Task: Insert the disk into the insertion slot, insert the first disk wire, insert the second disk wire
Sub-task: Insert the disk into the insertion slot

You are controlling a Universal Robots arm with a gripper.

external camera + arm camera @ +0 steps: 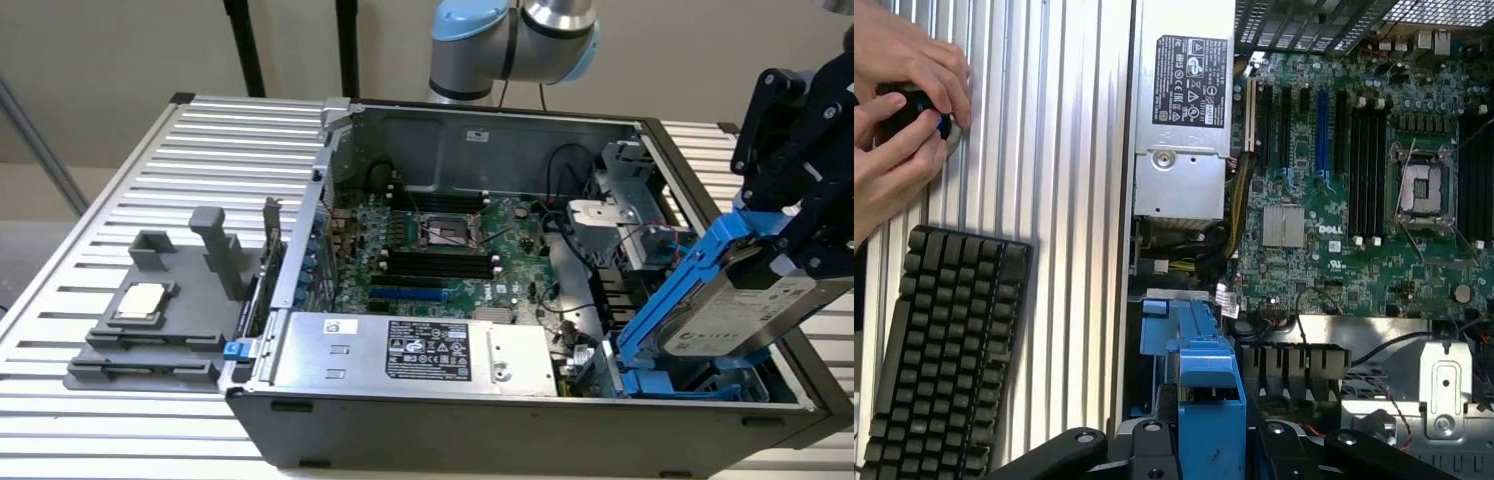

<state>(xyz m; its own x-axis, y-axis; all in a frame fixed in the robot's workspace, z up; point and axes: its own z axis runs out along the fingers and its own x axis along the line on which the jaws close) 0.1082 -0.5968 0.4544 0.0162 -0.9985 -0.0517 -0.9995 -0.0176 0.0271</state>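
The pincer is clamped on the disk, whose white label is too small to read, tilted over the insertion slot. Beside the slot, the motherboard reads DELL.

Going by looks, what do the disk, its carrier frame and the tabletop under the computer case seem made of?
Disk: matt silver-grey body, apparently bare metal, with a white printed label that looks like paper or film.
Carrier frame: bright blue, smooth, moulded shape, so probably plastic.
Tabletop: pale silver ribbed slats with a dull sheen, likely extruded aluminium.
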